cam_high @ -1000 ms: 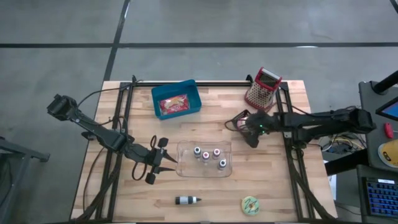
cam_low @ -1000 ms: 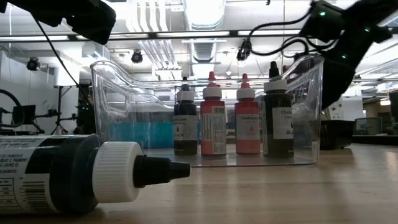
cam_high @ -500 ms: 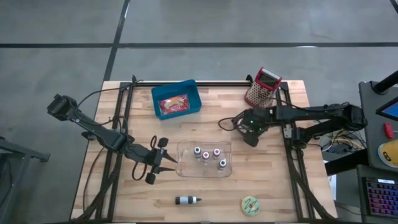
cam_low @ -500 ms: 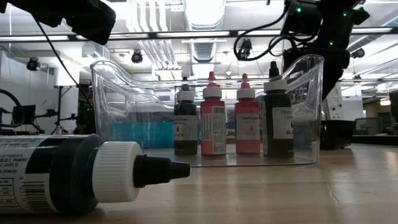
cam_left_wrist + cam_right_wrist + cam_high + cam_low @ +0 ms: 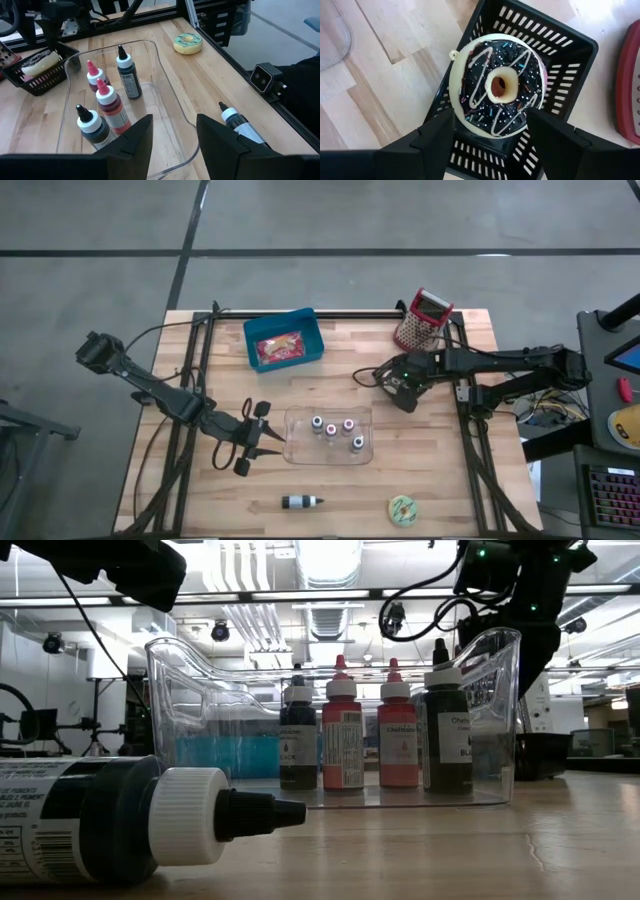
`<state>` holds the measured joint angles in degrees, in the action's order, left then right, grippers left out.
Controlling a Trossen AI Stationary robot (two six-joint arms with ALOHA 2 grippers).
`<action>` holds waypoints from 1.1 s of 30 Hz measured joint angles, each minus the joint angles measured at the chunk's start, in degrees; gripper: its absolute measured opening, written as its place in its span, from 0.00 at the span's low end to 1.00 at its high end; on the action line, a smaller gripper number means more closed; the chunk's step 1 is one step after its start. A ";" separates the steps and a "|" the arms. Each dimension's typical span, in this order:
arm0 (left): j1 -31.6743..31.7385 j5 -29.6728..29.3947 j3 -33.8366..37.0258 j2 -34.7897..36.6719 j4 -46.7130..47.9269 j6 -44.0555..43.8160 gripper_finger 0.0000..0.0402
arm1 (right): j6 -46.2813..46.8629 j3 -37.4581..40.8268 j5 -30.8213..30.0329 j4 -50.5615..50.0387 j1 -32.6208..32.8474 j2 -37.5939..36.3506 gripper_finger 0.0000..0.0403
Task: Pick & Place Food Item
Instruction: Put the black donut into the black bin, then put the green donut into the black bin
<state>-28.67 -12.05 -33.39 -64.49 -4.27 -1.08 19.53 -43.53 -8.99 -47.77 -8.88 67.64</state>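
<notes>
Hovering right hand [image 5: 490,137]: fingers spread, gripping nothing, poised above the chocolate-iced doughnut [image 5: 496,90].
Doughnut: lying in a black slotted basket [image 5: 560,80] near the table's [image 5: 440,470] far right corner, beside the red grater [image 5: 420,320].
Left hand [image 5: 172,137]: open and empty, near the table's left edge, facing the clear bin [image 5: 329,436] of four dropper bottles [image 5: 128,72].

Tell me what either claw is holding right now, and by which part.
Nothing. The right claw stands open over the chocolate donut in the black basket, not gripping it. The left claw is open beside the clear bin, empty.
</notes>
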 joint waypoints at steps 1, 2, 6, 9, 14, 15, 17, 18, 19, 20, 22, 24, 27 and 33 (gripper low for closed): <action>0.00 0.00 0.00 0.00 0.00 0.00 0.39 | 0.00 0.00 0.00 0.00 0.00 -0.02 0.60; 0.00 0.00 0.00 0.00 0.01 0.01 0.39 | 0.00 0.00 -0.02 0.05 0.00 -0.02 0.60; 0.00 0.00 0.00 0.00 0.00 0.00 0.39 | 0.00 0.10 -0.07 0.39 0.00 0.38 0.60; 0.00 0.00 0.00 0.00 0.00 0.01 0.39 | 0.00 0.41 -0.22 0.70 0.00 0.98 0.60; 0.00 0.00 0.00 0.00 0.00 0.00 0.39 | 0.83 0.70 -5.88 1.06 0.01 2.89 0.60; 0.00 0.00 0.00 0.00 0.00 0.00 0.39 | 1.19 0.70 -7.69 0.98 0.00 3.33 0.60; 0.00 0.00 0.00 0.00 0.00 -0.02 0.39 | 1.40 0.70 -9.58 0.49 -0.02 4.30 0.60; 0.00 0.00 0.00 0.00 0.00 -0.13 0.39 | 1.49 0.70 -9.65 0.37 -0.02 4.74 0.60; 0.00 0.00 0.00 0.00 0.00 -0.20 0.39 | 1.53 0.70 -9.64 0.37 -0.02 5.06 0.60; 0.00 0.00 0.00 0.00 0.00 -0.20 0.39 | 1.57 0.70 -9.62 0.37 0.00 5.29 0.60; 0.00 0.00 0.00 0.00 0.02 -0.20 0.39 | 2.55 0.59 -9.53 -0.10 0.11 5.19 0.60; 0.00 0.00 0.00 0.00 0.02 -0.20 0.39 | 2.95 0.43 -9.17 -0.12 0.14 4.40 0.60; 0.00 0.00 0.00 0.00 0.02 -0.20 0.39 | 3.06 -0.06 -9.16 -0.09 0.75 2.38 0.60; 0.00 0.00 0.00 0.00 0.02 -0.20 0.39 | 3.66 -1.35 -9.14 -0.81 2.19 -0.95 0.60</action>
<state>-28.67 -12.05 -33.39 -64.49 -4.25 -1.28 23.19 -44.88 -18.13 -48.58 -6.69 66.69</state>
